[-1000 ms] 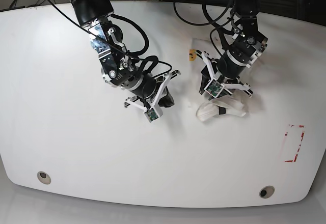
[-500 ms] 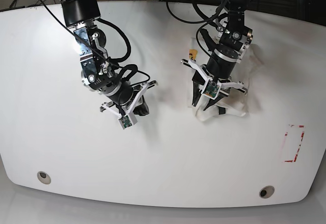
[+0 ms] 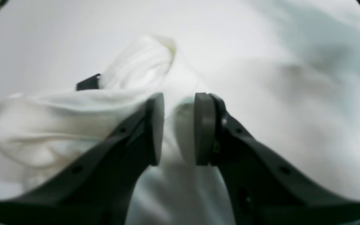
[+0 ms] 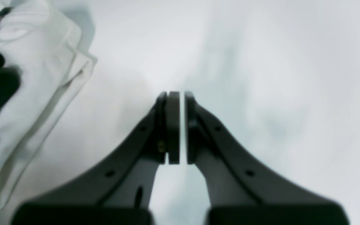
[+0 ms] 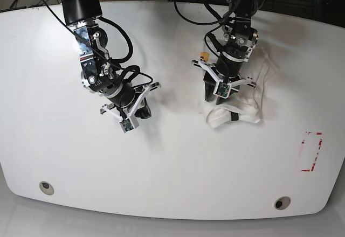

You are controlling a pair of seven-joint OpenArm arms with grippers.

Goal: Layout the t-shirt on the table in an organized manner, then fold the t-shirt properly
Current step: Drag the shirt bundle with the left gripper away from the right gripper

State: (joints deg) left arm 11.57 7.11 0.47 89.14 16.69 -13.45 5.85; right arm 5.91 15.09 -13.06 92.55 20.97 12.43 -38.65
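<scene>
I've got L gripper [image 3: 179,128] part-open astride the crumpled white cotton t-shirt [image 5: 237,113]; R gripper [image 4: 177,126] (near-closed, empty) sits well left.

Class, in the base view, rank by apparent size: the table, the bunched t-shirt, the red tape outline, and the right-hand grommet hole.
1. table
2. t-shirt
3. red tape outline
4. grommet hole

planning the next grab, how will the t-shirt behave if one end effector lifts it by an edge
The t-shirt lies bunched in soft folds, so it will probably droop and unfurl rather than hold shape. It looks thin and light. On the glossy table it would likely slide easily when dragged.
</scene>
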